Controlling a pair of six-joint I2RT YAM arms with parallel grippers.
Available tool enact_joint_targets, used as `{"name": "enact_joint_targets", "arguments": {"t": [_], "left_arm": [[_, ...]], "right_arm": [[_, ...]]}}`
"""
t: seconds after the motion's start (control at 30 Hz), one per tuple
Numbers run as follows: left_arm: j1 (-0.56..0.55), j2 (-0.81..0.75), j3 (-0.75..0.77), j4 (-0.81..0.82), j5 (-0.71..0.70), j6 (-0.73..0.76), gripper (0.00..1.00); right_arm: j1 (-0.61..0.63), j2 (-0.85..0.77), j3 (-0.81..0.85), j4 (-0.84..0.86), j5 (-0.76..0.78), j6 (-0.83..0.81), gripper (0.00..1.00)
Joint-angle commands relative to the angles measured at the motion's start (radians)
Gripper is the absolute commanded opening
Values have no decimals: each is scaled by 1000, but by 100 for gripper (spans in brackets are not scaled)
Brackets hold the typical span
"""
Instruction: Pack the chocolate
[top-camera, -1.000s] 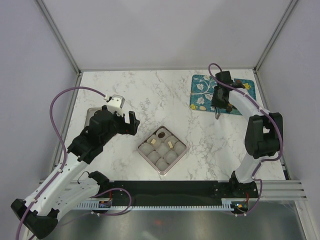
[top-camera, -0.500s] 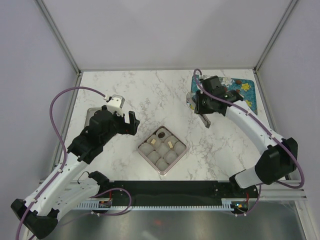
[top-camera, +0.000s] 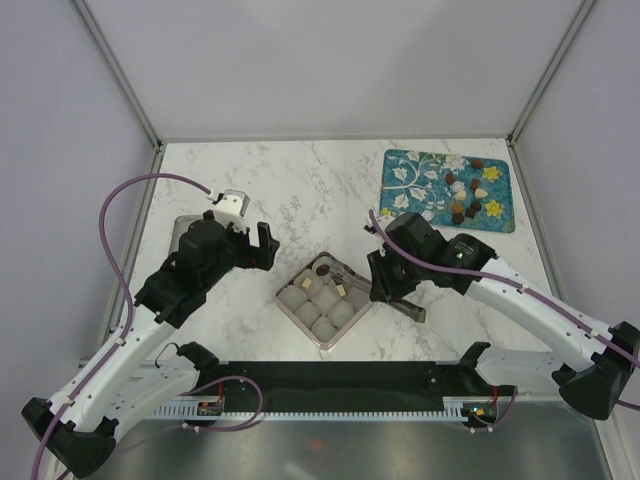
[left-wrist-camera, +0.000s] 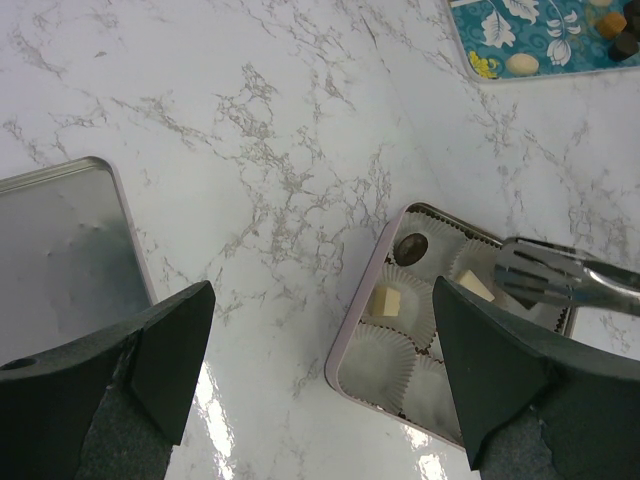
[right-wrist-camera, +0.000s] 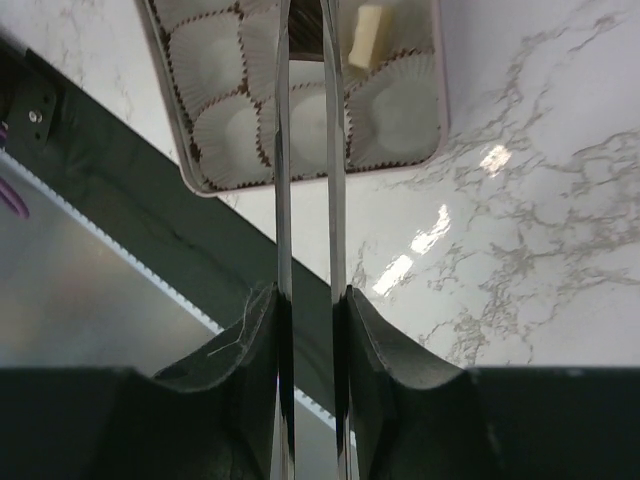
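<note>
Right gripper (right-wrist-camera: 312, 300): you have it clamped on metal tongs (right-wrist-camera: 283, 150), over the tray (top-camera: 300, 321). Left gripper (left-wrist-camera: 322, 300): jaws spread wide. Most chocolate (top-camera: 463, 197) sits on the teal mat (top-camera: 420, 185), and three pieces are in the tray.

The desk (top-camera: 320, 180) is a white slab veined with grey like marble, filling the middle of the top view from the far wall down to a dark rail along its near edge. Three things lie directly on it, all well apart. A teal mat (top-camera: 410, 190) printed with white and yellow flowers lies flat in the upper right, close to the far right corner, slightly askew to the desk's edges. A square pink-rimmed tin (top-camera: 301, 321) sits low in the centre, turned cornerwise. A silver metal lid (left-wrist-camera: 60, 250) lies flat at the left edge, partly hidden under the arm.
</note>
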Motion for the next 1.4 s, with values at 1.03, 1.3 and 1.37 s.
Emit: {"name": "enact_joint_targets", "arguments": {"t": [1.03, 1.3, 1.37], "left_arm": [[0, -14, 14, 18, -19, -4, 98], [0, -20, 13, 18, -22, -4, 98], [-2, -23, 13, 18, -21, -4, 98]], "right_arm": [[164, 87, -40, 166, 95, 128, 45], [158, 76, 95, 105, 177, 120, 43], [126, 93, 149, 64, 225, 99, 43]]}}
